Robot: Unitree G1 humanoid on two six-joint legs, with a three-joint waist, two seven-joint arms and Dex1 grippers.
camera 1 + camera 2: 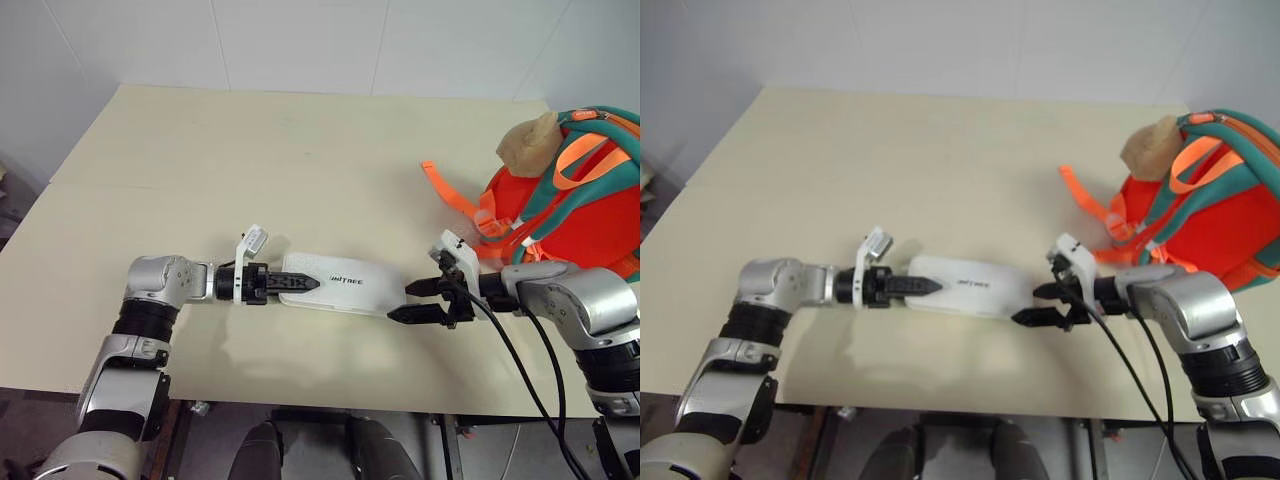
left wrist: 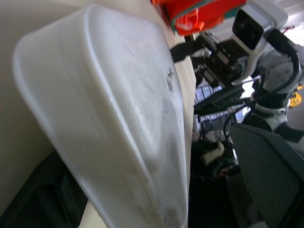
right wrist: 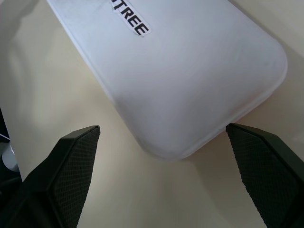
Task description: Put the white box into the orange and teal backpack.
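the right gripper (image 1: 421, 302) has its two black fingers spread wide, and one short end of the white box (image 1: 340, 283) sits just ahead of the gap between them. in its wrist view only one rounded corner of the box lies between the fingertips, not yet touching. at the far end of the box from that claw, the left gripper (image 1: 290, 283) is also spread, its upper finger lying over the top face; whether a lower finger is under the case cannot be told, so it reads as flanking, not clamping.

so the step in hand looks like the approach to a two-handed pick-up: both claws are lined up on opposite ends and nothing is grasped yet. the next move likely calls for the right claw to ease forward until the end of the box is between its fingers, then both to close and lift together, keeping the long case level.

behind the right claw, on its outer side, the orange and teal backpack (image 1: 575, 215) stands near, with loose orange webbing (image 1: 450, 195) trailing on the table (image 1: 250, 170) close to the wrist. its opening cannot be seen from here.

the box lies near the table's front edge, so there is little margin on the robot's side. away from both claws, the far tabletop offers open room to lift and swing toward the bag.
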